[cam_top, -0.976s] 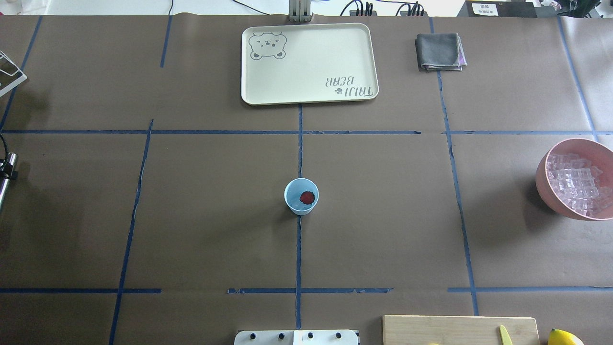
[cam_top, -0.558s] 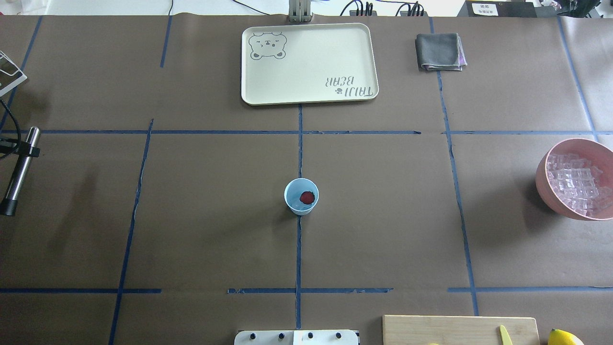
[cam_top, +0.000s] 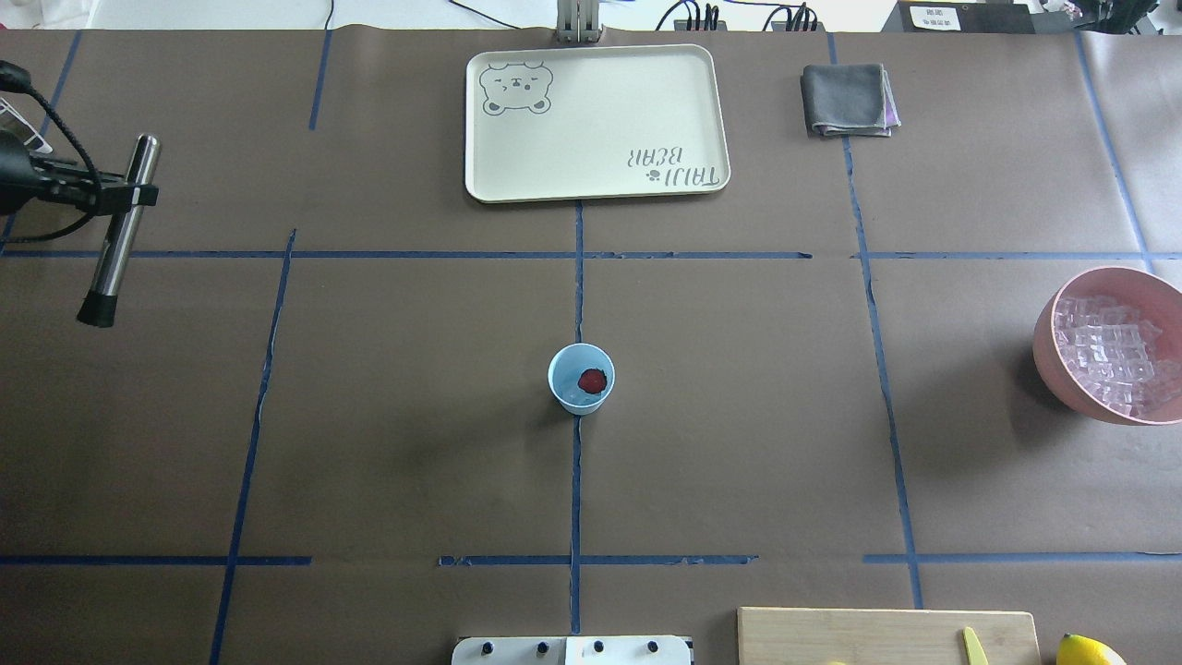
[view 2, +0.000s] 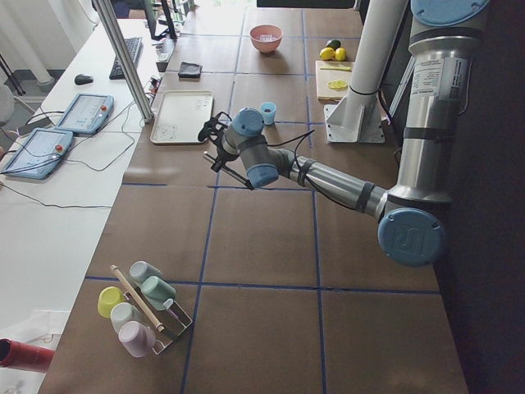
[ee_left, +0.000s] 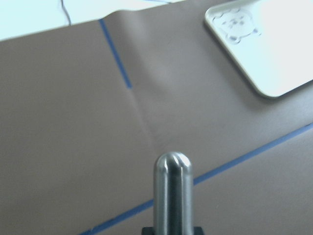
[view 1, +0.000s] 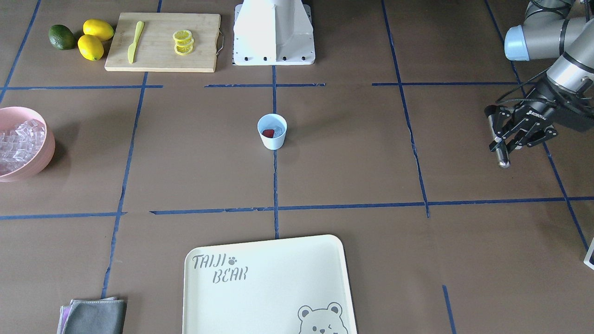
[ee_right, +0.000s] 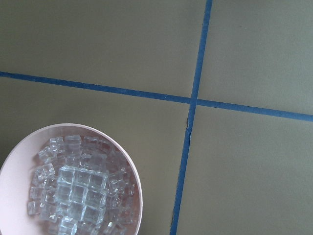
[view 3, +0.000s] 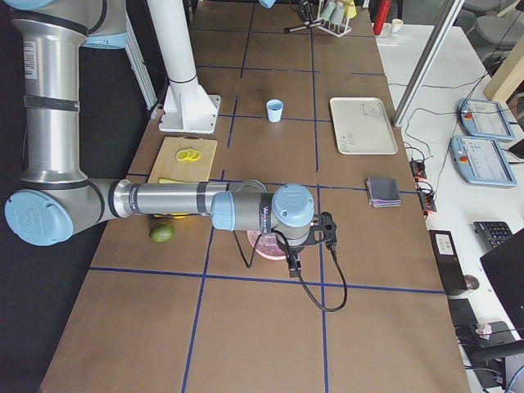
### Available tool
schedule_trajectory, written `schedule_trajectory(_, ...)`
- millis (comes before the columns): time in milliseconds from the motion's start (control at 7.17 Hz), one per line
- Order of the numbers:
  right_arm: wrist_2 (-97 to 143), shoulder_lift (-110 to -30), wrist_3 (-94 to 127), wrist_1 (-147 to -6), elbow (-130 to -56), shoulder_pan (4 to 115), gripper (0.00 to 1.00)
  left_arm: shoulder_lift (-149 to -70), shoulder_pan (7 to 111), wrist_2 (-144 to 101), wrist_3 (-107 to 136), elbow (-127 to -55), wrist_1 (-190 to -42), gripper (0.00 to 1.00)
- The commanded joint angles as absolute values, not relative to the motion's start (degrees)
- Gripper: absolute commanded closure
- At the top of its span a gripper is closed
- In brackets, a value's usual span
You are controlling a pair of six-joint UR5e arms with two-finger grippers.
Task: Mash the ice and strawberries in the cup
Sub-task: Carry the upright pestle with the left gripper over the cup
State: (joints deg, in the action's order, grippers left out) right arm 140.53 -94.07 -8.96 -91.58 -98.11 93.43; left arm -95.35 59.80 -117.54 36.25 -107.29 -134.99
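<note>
Front-facing view: the cup (view 1: pixel 273 142) is standing mid-desk on a blue tape line, with the strawberry (view 1: pixel 267 133) lying inside beside a little ice (view 1: pixel 278 130). The pink bowl (view 1: pixel 45 157) is sitting at the left edge. Far right, the left gripper (view 1: pixel 503 141) is hovering above the desk, clenched on a metal rod (view 1: pixel 501 155), well apart from the cup.

Overhead: the rod is tilting, its dark end nearer the robot.

Left side view: the near arm is reaching out low over the desk.

Right side view: the right gripper (view 3: pixel 295 260) is hanging over the pink bowl; it is wide open.

Left wrist: the rod's rounded tip is filling the lower centre.

Right wrist: the camera is looking down on the bowl, heaped with more ice.
</note>
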Motion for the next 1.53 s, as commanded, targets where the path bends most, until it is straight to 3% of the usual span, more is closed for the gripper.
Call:
schedule_trajectory(0, 140.54, -94.39, -8.96, -91.67, -98.35, 93.43, 0.01, -100.44, 52.07, -106.49, 45.28, -113.62, -136.22, 1.0)
schedule_trajectory(279, 140.71, -94.39, -8.96, -91.85, -98.44, 93.43, 0.01, -102.74, 42.67, -93.31, 45.88, -112.77, -147.15, 1.0)
schedule_trajectory(976, 140.63, -94.04, -8.96, -92.02, -98.35, 93.43, 0.01, -111.17, 33.16, -75.01, 32.84, -103.11, -172.32, 1.0)
schedule_trajectory(1394, 140.45, -93.78, -8.96, -92.11, -98.0, 93.43, 0.01, -114.5, 28.67, -65.4, 22.87, -92.57, -182.27, 1.0)
